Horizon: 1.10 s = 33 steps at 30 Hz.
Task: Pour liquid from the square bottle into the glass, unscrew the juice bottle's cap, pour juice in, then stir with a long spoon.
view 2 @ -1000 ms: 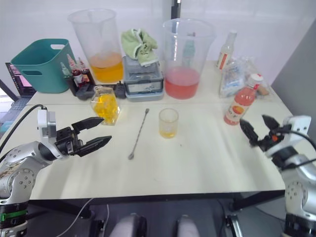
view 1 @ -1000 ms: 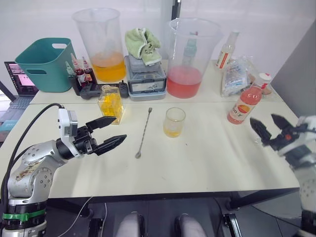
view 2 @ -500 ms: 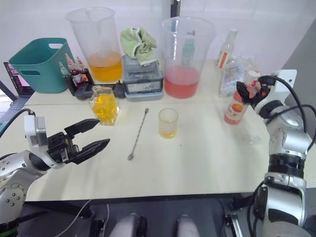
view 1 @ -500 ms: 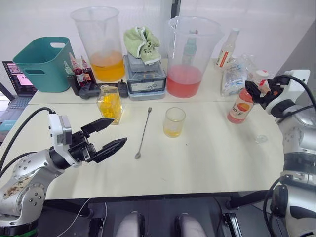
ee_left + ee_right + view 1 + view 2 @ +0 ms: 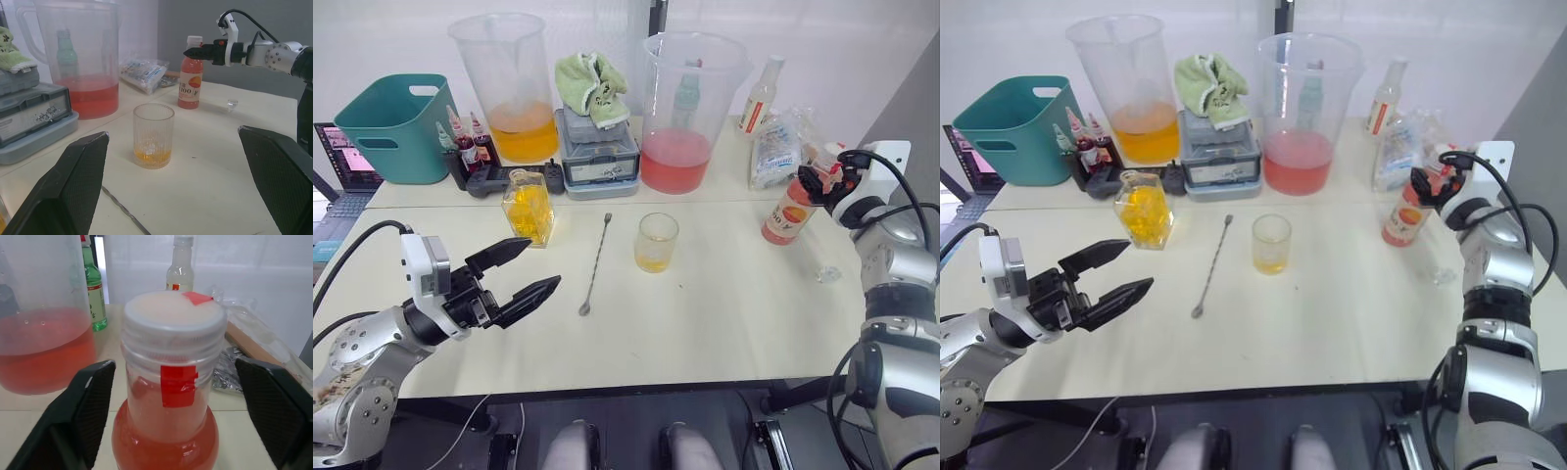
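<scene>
The juice bottle (image 5: 790, 210), pink-red with an orange label, stands upright at the right of the table. My right gripper (image 5: 819, 173) is open, its fingers (image 5: 85, 418) on either side of the white cap (image 5: 173, 316) and apart from it. The glass (image 5: 656, 242) stands mid-table with a little yellow liquid in it. The long spoon (image 5: 597, 262) lies flat just left of the glass. Left of the spoon stands the square bottle (image 5: 529, 204) with yellow liquid. My left gripper (image 5: 543, 262) hovers open in front of the square bottle, holding nothing.
Two big beakers, orange (image 5: 514, 88) and pink (image 5: 690, 108), stand at the back with a grey box (image 5: 597, 152) under a green cloth between them. A teal bin (image 5: 396, 122) is back left. A pale bottle (image 5: 759, 98), a bag (image 5: 783, 147) and a small clear object (image 5: 829, 275) are at the right.
My right gripper moved from above the table's right side to the juice bottle's cap and now sits around it. The left gripper drifted slightly towards the front, still open.
</scene>
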Each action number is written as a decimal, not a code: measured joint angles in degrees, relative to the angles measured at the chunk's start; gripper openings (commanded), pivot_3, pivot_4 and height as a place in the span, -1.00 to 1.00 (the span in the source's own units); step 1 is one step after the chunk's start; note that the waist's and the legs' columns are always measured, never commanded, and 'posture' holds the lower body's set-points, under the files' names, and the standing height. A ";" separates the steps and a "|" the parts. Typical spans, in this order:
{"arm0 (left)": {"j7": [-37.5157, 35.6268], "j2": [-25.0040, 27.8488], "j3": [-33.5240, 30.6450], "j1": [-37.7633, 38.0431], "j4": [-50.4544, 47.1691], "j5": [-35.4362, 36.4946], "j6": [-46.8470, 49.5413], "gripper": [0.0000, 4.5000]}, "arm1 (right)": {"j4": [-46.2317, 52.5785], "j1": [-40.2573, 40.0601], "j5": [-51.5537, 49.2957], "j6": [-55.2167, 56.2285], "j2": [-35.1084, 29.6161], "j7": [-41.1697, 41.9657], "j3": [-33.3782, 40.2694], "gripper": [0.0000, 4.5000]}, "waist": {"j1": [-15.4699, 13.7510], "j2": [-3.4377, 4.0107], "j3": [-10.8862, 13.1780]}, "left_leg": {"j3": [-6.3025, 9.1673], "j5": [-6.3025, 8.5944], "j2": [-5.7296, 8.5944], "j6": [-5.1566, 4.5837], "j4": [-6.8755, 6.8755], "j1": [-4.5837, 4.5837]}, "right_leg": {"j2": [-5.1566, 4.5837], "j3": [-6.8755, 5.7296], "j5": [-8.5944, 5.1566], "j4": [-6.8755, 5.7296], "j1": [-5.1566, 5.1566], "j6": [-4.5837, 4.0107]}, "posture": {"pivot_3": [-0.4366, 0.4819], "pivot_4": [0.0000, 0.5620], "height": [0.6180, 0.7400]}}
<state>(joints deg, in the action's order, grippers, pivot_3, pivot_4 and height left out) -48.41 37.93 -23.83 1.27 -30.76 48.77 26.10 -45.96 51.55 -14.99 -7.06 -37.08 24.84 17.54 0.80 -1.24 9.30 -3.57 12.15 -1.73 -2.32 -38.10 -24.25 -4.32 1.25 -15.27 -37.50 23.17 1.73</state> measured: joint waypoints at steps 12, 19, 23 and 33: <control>-0.27 0.06 1.74 -2.26 0.50 -1.48 -0.22 1.00 | -6.63 2.90 0.17 3.52 0.28 1.53 0.16 -0.32 | -0.08 0.00 0.00 | 0.00 -0.01 -0.02 0.01 0.03 -0.02 | 0.00 -0.01 0.00 0.20 -0.05 0.00 | -0.05 -0.47 1.00; -3.36 0.14 5.49 -7.42 5.45 -2.41 -0.24 1.00 | 11.27 -6.05 -3.33 -6.56 -1.38 5.00 1.15 -0.32 | -0.43 0.04 0.02 | 0.02 0.00 0.00 0.00 0.26 -0.16 | -0.03 -0.07 0.01 0.31 0.07 0.01 | -0.05 -0.47 1.00; -6.50 0.28 8.37 -11.06 9.27 -3.59 -0.61 1.00 | 30.07 -13.50 -9.21 -17.66 -1.81 7.10 1.17 -0.32 | -0.06 0.08 0.04 | 0.03 0.01 -0.05 -0.01 0.34 -0.16 | 0.01 -0.07 0.01 0.31 0.12 0.01 | -0.05 -0.47 1.00; -13.09 0.07 13.79 -18.18 16.73 -5.98 -2.32 1.00 | 68.88 -26.76 -29.50 -38.03 -2.54 11.09 -0.08 -0.32 | -0.13 0.09 0.06 | 0.05 0.00 -0.06 -0.01 0.31 -0.15 | 0.02 -0.11 0.01 0.40 0.07 0.01 | -0.05 -0.47 1.00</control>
<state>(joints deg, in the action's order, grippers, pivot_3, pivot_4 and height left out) -61.50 38.00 -10.04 -16.91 -14.04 42.79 23.78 22.92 24.79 -44.49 -45.09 -39.62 35.92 17.46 0.68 -1.16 9.36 -3.52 12.15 -1.79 -2.33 -37.80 -24.40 -4.30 1.14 -15.26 -37.11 23.24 1.74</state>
